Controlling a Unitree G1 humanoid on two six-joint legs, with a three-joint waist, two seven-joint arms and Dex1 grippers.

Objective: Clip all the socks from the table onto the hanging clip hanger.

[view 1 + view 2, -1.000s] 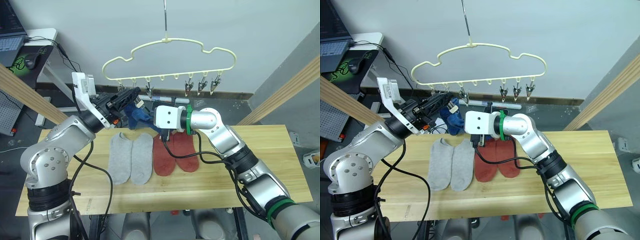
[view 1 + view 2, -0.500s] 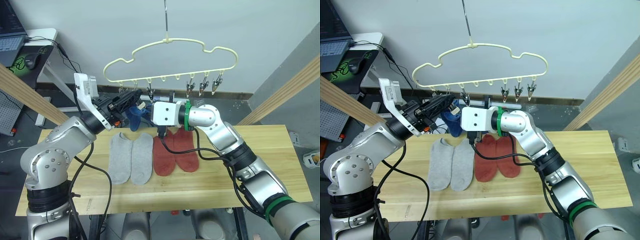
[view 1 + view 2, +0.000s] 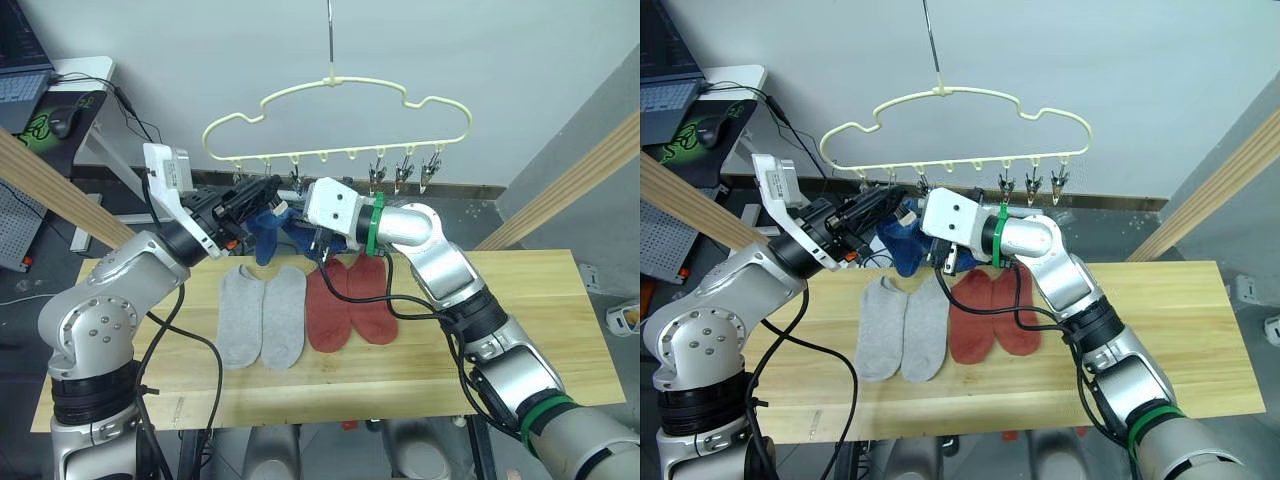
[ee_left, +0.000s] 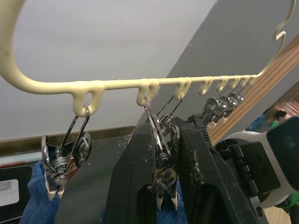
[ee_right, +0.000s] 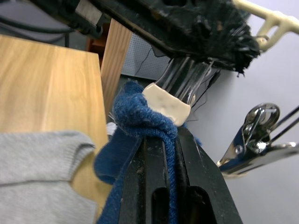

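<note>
Two grey socks and two red socks lie flat on the table, side by side, toes toward you. You are on the blue socks now. One blue sock is pinched tight in your right gripper, lifted up to the clip on the hanger. Your left gripper squeezes that clip from both sides, I think to open it. More blue cloth hangs under the end clip just beside it. The sock's edge points up at the clip tip, and its long side hangs down. Next, I think you must push the edge between the clip tips, then let the clip snap shut before you let go.
</note>
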